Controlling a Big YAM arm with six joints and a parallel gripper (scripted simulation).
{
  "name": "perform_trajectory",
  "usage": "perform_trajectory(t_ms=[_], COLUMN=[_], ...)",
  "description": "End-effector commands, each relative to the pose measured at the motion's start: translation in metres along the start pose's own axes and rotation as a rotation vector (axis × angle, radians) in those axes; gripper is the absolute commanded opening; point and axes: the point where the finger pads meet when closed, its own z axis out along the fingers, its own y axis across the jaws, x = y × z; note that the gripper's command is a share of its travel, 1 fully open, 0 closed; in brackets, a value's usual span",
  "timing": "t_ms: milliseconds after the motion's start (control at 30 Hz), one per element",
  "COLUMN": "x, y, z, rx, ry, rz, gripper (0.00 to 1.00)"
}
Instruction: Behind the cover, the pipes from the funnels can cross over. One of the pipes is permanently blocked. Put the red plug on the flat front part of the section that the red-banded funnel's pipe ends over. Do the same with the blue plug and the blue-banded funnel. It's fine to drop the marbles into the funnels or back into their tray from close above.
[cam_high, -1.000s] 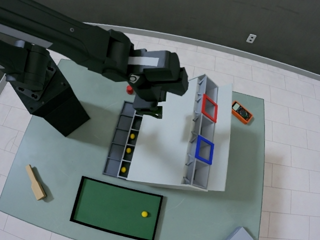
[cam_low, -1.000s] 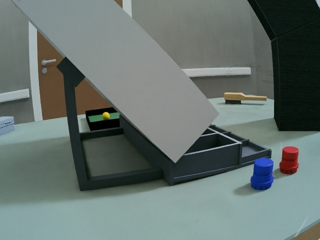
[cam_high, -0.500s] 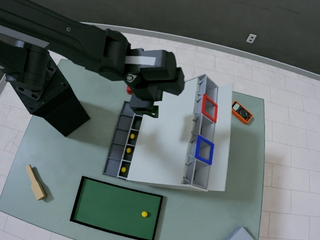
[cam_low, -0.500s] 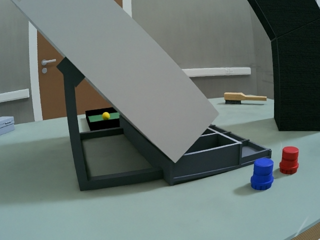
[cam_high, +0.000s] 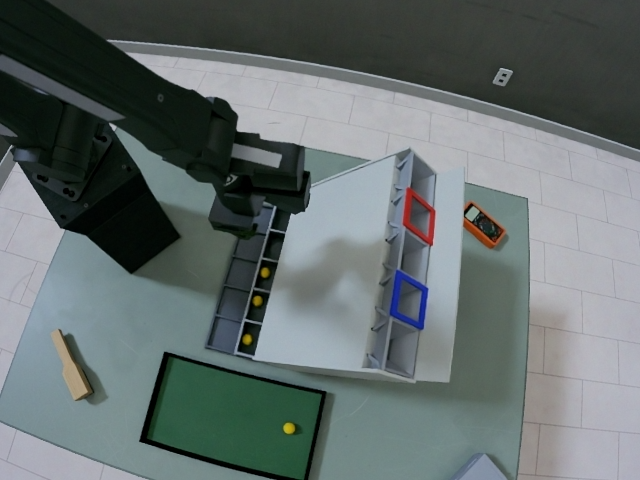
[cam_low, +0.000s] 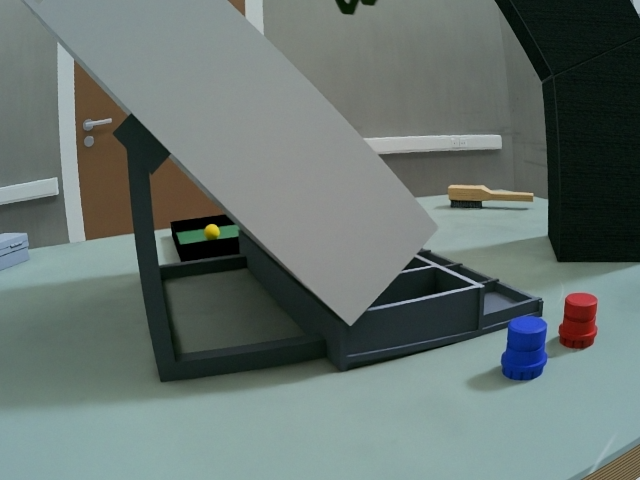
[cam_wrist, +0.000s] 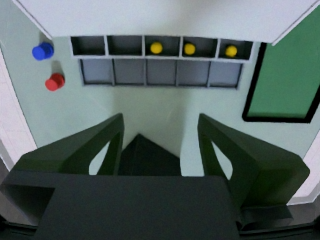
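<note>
My gripper is open and empty. It hangs above the table in front of the row of sections, near their far end in the top view. Three yellow marbles lie in the third, fourth and fifth sections counted from the plug end; the first two sections are empty. The blue plug and the red plug stand upright on the table beside that end. The red-banded funnel and the blue-banded funnel sit at the top of the sloping white cover.
A green marble tray holds one yellow marble. A wooden brush lies at the left, an orange multimeter behind the funnels, a grey box at the front right. The arm's black base stands at the left.
</note>
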Motion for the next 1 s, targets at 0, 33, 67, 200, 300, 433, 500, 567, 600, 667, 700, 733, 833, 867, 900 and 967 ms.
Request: perform_trajectory(t_ms=[0,33,67,200,300,433,500,567,600,667,700,733,833,867,900,967], x=[-0.003,-0.001,0.000,0.006,0.010,0.014,0.006,0.006,0.006,0.006,0.006,0.006,0.006,0.006,0.006,0.006], y=[-0.003,-0.003,-0.003,-0.002,-0.002,-0.002,0.001,0.001,0.001,0.001,0.001,0.001,0.001,0.001,0.001,0.001], z=[0.004,0.005,0.006,0.010,0.012,0.015,0.008,0.008,0.008,0.008,0.008,0.008,0.008,0.008,0.008,0.008], rx=[0.002,0.002,0.002,0.001,0.000,0.000,-0.003,-0.003,-0.003,-0.003,-0.003,-0.003,-0.003,-0.003,-0.003,-0.003], ry=[0.001,0.005,0.009,0.024,0.036,0.047,0.029,0.029,0.029,0.029,0.029,0.029,0.029,0.029,0.029,0.029], rz=[0.025,0.025,0.025,0.025,0.026,0.026,0.008,0.008,0.008,0.008,0.008,0.008,0.008,0.008,0.008,0.008], gripper=[0.59,0.59,0.59,0.59,0.59,0.59,0.59,0.59,0.59,0.59,0.59,0.59,0.59,0.59,0.59,0.59])
